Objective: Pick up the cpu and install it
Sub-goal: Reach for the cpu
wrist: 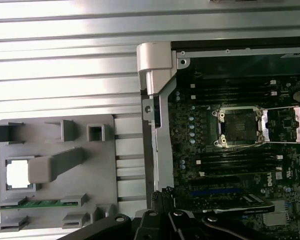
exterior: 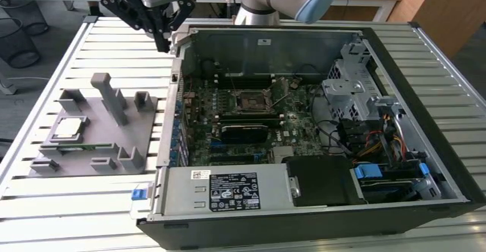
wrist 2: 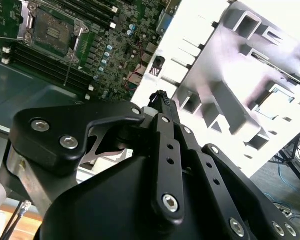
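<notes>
The open computer case (exterior: 417,93) sits just beside the pincer (exterior: 161,46), which hangs by its corner, fingers pinched together on nothing. The grey tray (exterior: 106,135) lies well off from it, the cpu (exterior: 68,128) in its pocket. The socket (exterior: 248,100) gapes bare. Pick-up and fitting both remain, I reckon.

— In the exterior view we get soft, even daylight, and the slatted desk (exterior: 114,41) gleams pale.
— In the second wrist view the grey tray (wrist 2: 225,60) burns out to white, with the gripper (wrist 2: 161,96) near-black against it.
— In the first wrist view the cpu (wrist: 18,174) glares white, and we find the motherboard (wrist: 240,150) dim.
</notes>
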Motion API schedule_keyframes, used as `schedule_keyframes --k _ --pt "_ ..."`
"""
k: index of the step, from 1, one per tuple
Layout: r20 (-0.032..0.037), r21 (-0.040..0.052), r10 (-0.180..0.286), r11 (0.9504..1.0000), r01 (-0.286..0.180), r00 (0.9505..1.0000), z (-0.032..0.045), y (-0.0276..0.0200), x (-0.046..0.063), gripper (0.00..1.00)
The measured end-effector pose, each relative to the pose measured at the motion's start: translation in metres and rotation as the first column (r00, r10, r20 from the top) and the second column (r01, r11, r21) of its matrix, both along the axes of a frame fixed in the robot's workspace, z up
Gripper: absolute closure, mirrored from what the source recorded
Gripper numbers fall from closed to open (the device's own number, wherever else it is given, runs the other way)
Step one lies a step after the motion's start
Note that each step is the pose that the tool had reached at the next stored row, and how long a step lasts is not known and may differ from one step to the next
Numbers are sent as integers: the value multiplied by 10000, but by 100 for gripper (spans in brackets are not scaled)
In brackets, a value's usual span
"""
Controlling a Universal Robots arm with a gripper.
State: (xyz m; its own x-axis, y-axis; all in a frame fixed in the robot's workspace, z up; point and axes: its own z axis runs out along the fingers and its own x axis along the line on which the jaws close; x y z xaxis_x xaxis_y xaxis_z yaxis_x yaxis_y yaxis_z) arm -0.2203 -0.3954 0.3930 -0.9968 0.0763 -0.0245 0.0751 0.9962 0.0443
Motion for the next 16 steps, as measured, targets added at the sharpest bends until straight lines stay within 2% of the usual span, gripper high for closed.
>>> schedule_keyframes --k 16 --pt "0 0 1 10000 -1 10000 -1 18 -276 89"
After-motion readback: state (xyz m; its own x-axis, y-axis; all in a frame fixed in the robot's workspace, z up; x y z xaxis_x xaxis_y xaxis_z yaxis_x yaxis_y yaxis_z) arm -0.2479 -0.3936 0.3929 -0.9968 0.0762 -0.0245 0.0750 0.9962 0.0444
